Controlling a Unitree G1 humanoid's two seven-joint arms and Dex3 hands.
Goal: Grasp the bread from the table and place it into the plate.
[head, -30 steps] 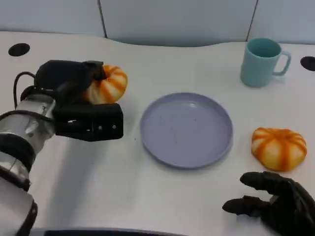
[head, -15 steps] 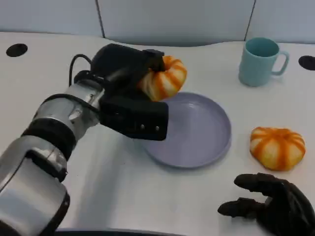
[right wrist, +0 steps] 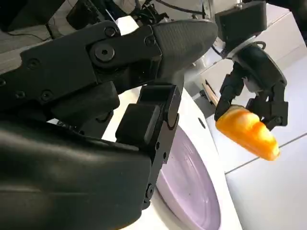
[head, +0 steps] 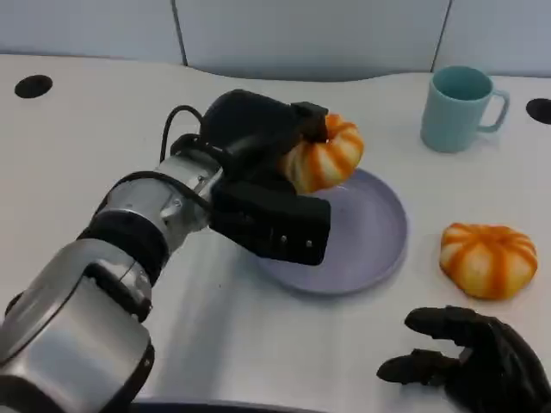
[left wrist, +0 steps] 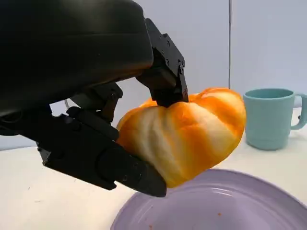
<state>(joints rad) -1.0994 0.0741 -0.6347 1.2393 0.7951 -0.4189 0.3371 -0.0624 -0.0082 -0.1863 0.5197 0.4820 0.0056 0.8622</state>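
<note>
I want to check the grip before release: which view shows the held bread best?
The left wrist view: the held bread is large and sharp, pinched by the left hand above the plate. The head view shows it smaller from above; the right wrist view shows it small and distant.

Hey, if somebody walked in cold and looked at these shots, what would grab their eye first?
Probably the orange-striped bread held in the air by the left hand, just above the purple plate. Next, a second bread on the table right of the plate, with the right hand near it.
</note>
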